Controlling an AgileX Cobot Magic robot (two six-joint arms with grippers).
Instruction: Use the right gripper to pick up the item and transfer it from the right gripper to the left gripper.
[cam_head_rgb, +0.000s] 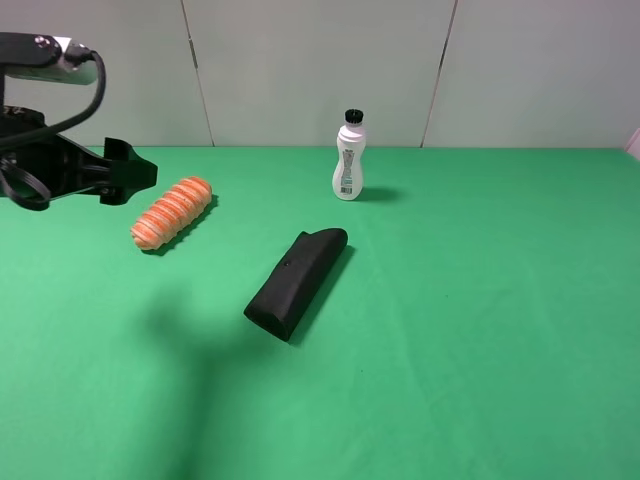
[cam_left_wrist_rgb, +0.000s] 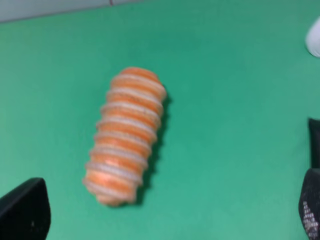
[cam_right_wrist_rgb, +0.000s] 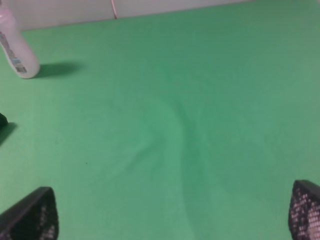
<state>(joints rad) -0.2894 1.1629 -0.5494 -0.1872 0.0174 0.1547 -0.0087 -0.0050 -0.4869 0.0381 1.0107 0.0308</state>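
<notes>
In the exterior high view, the green surface (cam_head_rgb: 480, 330) fills the frame below a pale panelled wall; the orange-and-cream ribbed roll (cam_head_rgb: 172, 212) lies on the surface at the left, slanting from lower left to upper right; the left end effector (cam_head_rgb: 128, 172) reaches in from the left edge, its black tip just up and left of the roll, apart from it, with a black cable looping above at the upper left; from this angle I cannot tell how wide its fingers are spread; a black wedge-shaped case (cam_head_rgb: 297, 282) lies near the centre, well apart from the roll; a white bottle with a black cap (cam_head_rgb: 348, 158) stands upright behind it, near the wall; the right end effector is not visible here.

In the left wrist view, the roll (cam_left_wrist_rgb: 126, 135) lies left of centre on the surface, nothing touching it; the left end effector (cam_left_wrist_rgb: 167, 212) is spread wide and empty, one fingertip at the lower left corner and the other at the lower right edge.

In the right wrist view, the right end effector (cam_right_wrist_rgb: 172, 215) is likewise released and empty, its fingertips (cam_right_wrist_rgb: 32, 216) at the two lower corners over bare surface; the white bottle (cam_right_wrist_rgb: 15, 47) stands at the upper left; the roll does not show.
</notes>
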